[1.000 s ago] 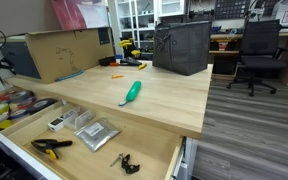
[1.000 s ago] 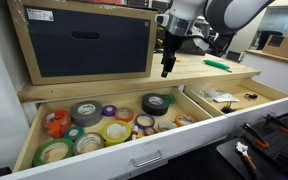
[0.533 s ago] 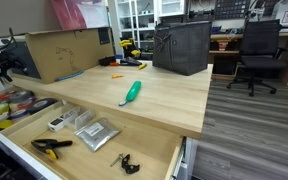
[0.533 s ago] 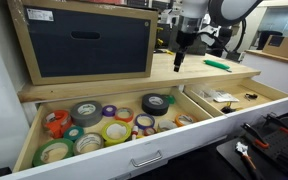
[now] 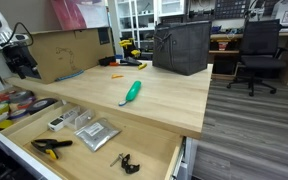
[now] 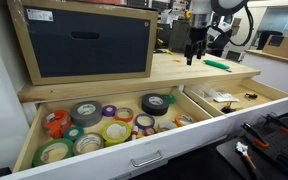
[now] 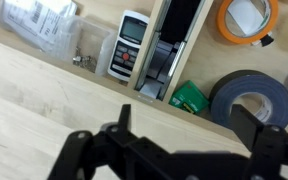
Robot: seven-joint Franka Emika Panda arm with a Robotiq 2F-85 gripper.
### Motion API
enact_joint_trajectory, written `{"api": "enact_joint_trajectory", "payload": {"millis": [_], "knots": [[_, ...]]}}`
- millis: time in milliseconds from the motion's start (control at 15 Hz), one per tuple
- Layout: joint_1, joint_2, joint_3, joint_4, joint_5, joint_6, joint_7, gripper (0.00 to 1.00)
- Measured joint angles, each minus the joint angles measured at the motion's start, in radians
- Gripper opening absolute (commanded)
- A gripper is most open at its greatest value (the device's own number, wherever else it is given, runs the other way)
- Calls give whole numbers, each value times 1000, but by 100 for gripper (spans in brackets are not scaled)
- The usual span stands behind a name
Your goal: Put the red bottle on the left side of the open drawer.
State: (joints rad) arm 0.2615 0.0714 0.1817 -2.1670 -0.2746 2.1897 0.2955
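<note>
The pincer (image 6: 193, 57) hangs over the surface (image 5: 134, 100) with jaws spread wide, gripping nothing. The red bottle cannot be picked out; the open drawer (image 6: 44, 176) lies below. Such a bottle seems light, stiff, slippery: best pinched mid-body.

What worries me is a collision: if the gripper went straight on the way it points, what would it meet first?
Probably the pale wooden desktop: the black gripper points down over it, and the wrist view shows bare wood below. Depth is unclear.
</note>
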Motion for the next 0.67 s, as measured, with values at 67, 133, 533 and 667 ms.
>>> {"api": "enact_joint_trajectory", "payload": {"millis": [67, 133, 533, 667], "knots": [[-11, -7, -4, 1, 9, -16, 27, 100], [-20, -13, -9, 3, 16, -29, 53, 100], [-76, -37, -41, 24, 113, -70, 118, 100], [-94, -48, -52, 37, 174, -70, 108, 100]]}}
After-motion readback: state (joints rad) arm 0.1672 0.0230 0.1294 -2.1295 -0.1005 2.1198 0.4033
